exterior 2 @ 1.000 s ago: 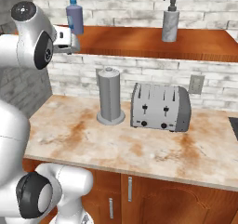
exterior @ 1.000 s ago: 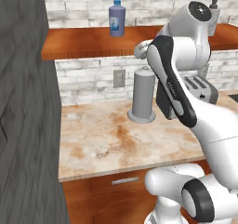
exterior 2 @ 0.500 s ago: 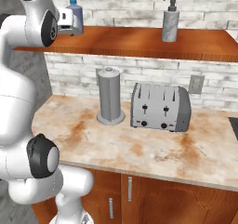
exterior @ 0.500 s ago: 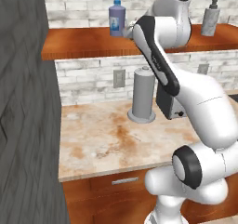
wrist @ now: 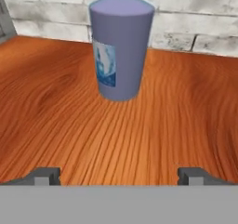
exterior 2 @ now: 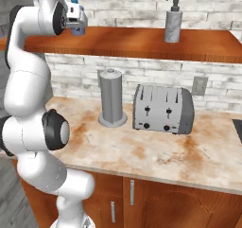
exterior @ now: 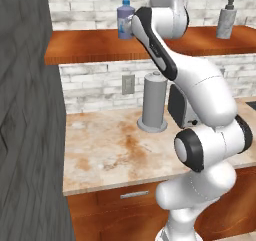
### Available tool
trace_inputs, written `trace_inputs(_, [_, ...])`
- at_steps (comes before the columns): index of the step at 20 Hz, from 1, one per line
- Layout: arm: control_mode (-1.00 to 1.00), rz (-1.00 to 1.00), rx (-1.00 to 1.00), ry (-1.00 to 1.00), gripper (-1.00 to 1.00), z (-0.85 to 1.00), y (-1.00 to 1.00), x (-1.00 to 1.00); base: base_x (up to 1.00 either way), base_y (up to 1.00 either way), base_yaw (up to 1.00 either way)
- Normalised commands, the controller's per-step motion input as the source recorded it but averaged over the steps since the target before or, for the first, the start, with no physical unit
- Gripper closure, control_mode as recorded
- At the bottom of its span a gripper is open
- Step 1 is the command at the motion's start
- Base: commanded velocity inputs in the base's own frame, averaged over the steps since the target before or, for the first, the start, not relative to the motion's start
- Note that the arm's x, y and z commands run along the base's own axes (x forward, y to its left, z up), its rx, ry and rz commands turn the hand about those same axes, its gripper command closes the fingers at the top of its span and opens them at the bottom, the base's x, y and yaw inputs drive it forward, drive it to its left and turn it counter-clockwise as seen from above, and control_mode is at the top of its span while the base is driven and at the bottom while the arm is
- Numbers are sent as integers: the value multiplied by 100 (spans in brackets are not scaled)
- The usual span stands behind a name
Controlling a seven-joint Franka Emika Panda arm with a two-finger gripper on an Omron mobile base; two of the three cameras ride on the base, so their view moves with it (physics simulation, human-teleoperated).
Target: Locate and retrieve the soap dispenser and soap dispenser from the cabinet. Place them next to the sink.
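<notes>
Shelf (wrist: 60,125) lies bare between hand (wrist: 119,174) and bottle (wrist: 122,46).

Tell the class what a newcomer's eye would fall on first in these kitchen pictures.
The white arm reaching up to the reddish-brown shelf, its open hand facing the blue-purple soap bottle standing upright there. Next, the speckled grey bottle farther along the shelf, above the toaster.

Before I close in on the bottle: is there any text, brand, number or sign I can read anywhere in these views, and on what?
None can be read.
Blue-purple soap bottle: pale label, only a blurred blue-white smear, no letters.
Grey soap bottle: no marking visible.
Toaster: knobs, no legible print.
</notes>
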Motion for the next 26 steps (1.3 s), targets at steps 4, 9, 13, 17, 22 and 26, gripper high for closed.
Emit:
trace_inputs(4, [-100,0,0,0,-100,-2,17,57,0,0,0])
trace_inputs(9, [-100,0,0,-3,-100,-1,2,51,0,0,0])
trace_inputs(13, [-100,0,0,-9,-100,0,1,56,0,0,0])
trace_inputs(17, [-100,0,1,-15,-100,-14,0,35,0,0,0])
trace_inputs(22, [-100,-1,12,-18,-100,-24,0,18,0,0,0])
trace_inputs(26, [-100,0,11,-12,-100,-22,3,18,0,0,0])
